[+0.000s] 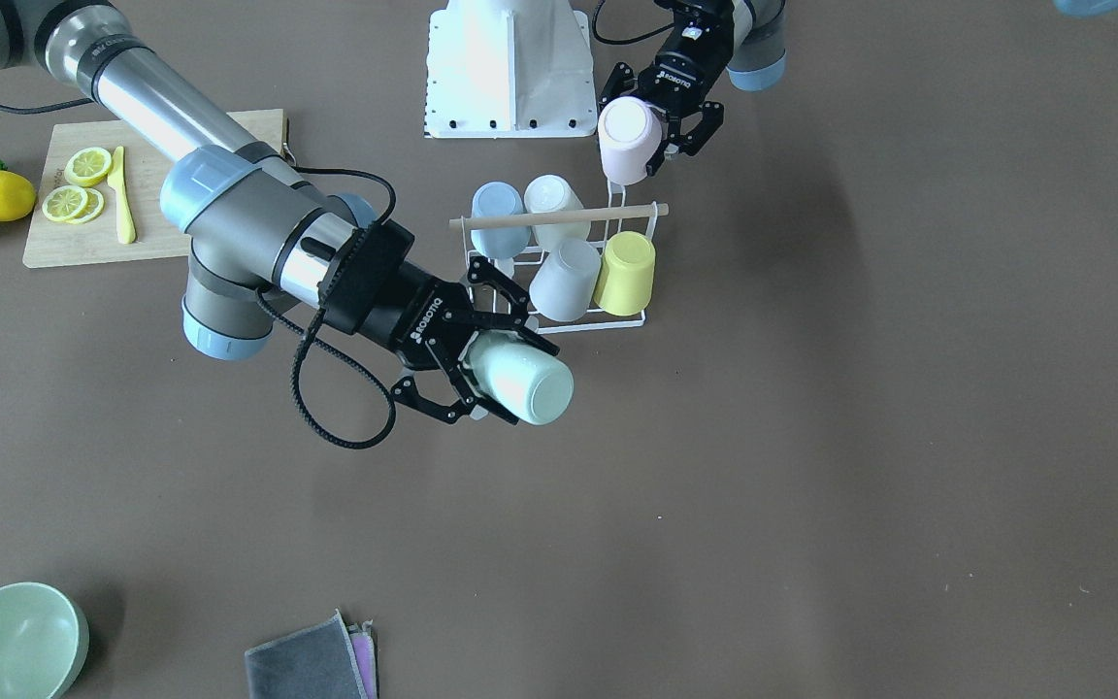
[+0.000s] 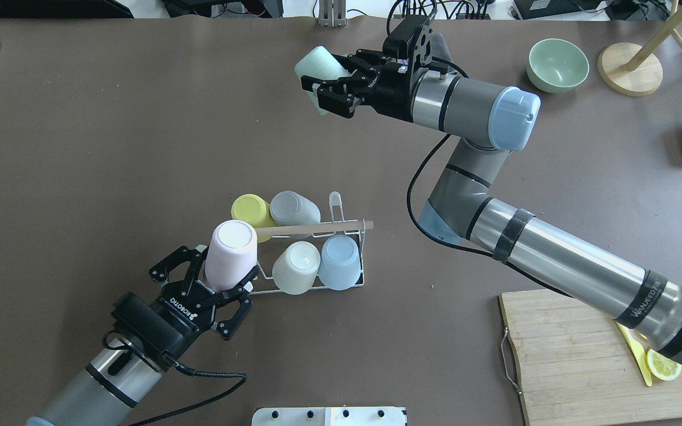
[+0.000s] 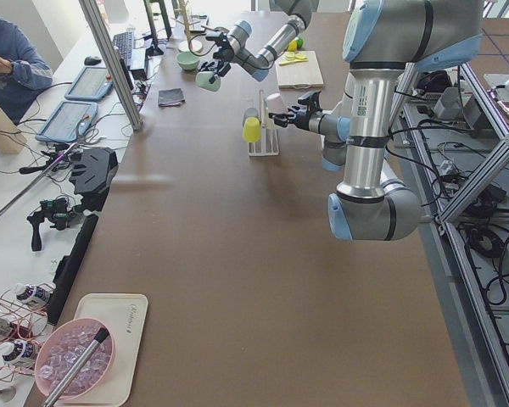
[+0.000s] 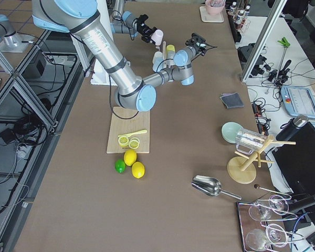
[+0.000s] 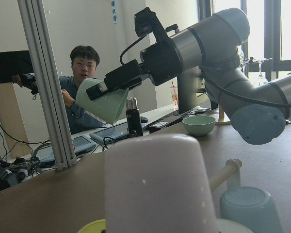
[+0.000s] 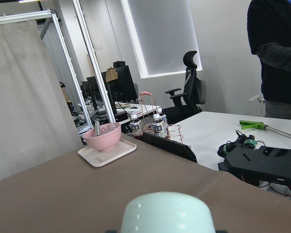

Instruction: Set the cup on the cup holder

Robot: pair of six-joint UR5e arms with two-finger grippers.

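Four cups (image 2: 296, 267) are already sitting on the holder (image 2: 323, 226) — two more are waiting to be placed. The left gripper (image 2: 227, 273) is clamping a pink cup (image 2: 231, 249), bottom up, just beside the holder's end. The right gripper (image 2: 324, 90) is gripping a mint cup (image 2: 316, 66) in the air, well apart from it. Both gripper bodies are showing "ROBOTIQ" — the right arm's band lettering is too blurred to read.

We're seeing a pink cup (image 2: 231, 254), a mint cup (image 1: 525, 379), then a yellow cup (image 1: 625, 272), grey cup (image 1: 565, 280), cream cup (image 2: 296, 267), pale-blue cup (image 2: 340, 262); white cup holder (image 2: 362, 254), brown table (image 2: 140, 148).
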